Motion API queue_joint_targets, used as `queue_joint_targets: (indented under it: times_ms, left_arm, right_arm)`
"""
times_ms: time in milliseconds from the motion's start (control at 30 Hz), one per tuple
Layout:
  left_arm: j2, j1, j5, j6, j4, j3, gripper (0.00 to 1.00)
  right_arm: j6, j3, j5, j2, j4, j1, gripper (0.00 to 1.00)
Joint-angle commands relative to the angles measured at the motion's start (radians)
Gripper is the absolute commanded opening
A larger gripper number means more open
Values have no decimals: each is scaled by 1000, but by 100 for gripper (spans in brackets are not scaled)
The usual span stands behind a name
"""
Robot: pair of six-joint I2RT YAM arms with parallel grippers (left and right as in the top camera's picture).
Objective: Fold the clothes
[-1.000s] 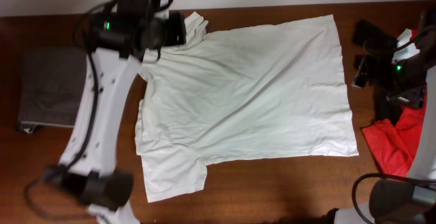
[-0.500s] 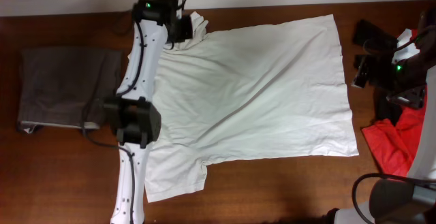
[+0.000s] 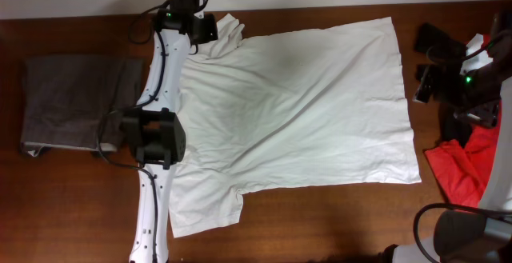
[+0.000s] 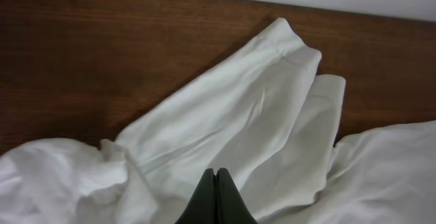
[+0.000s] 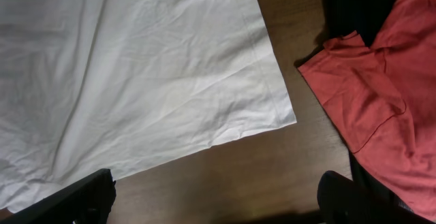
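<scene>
The clothes, a large white T-shirt [image 3: 296, 111], lie spread flat on the brown table with the hem to the right. The far sleeve [image 4: 266, 101] is bunched near the table's back edge. My left gripper [image 3: 210, 33] is shut, its tips [image 4: 216, 183] pressed together low over the wrinkled fabric at that sleeve's base; no cloth shows between them. My right gripper [image 3: 452, 99] hangs open and empty, high at the right, near the shirt's hem. Between its wide-apart fingers [image 5: 88, 197] is bare wood, just below the hem corner [image 5: 289, 118].
Folded grey-brown trousers [image 3: 76, 103] lie at the left. A red garment [image 3: 460, 171] over black cloth [image 5: 354, 6] is heaped at the right edge, close to the hem corner. The left arm [image 3: 156, 135] stretches across the shirt's left side.
The left arm has swung from the left to stand straight over the shirt's left edge; its shut gripper has come down to the far sleeve. The right arm and the shirt have not moved.
</scene>
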Motion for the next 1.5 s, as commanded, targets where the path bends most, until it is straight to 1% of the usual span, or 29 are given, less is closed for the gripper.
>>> queue_joint_targets:
  times_ms: [0, 467, 633, 833, 967, 1100, 1167, 1300, 1467]
  left_arm:
    - [61, -2, -4, 16, 1, 16, 0]
    - [173, -10, -6, 16, 6, 8, 0]
    - [226, -10, -47, 16, 26, 8, 0]
    - [298, -8, -55, 16, 114, 8, 0]
    - [339, -3, -71, 16, 200, 8, 0]
    - [349, -1, -98, 17, 275, 8, 0]
    - [348, -1, -97, 37, 317, 11, 0]
    - [343, -2, -98, 113, 336, 86, 0]
    - [296, -1, -98, 128, 262, 319, 0]
  right_arm:
    - [8, 0, 13, 7, 0, 5, 99]
    - [8, 0, 13, 7, 0, 5, 99]
    - [8, 0, 13, 7, 0, 5, 99]
    - [8, 0, 13, 7, 0, 5, 99]
    - [8, 0, 13, 7, 0, 5, 99]
    - [8, 0, 13, 7, 0, 5, 99]
    - [8, 0, 13, 7, 0, 5, 99]
    - [8, 0, 13, 7, 0, 5, 99]
    - [8, 0, 13, 7, 0, 5, 99]
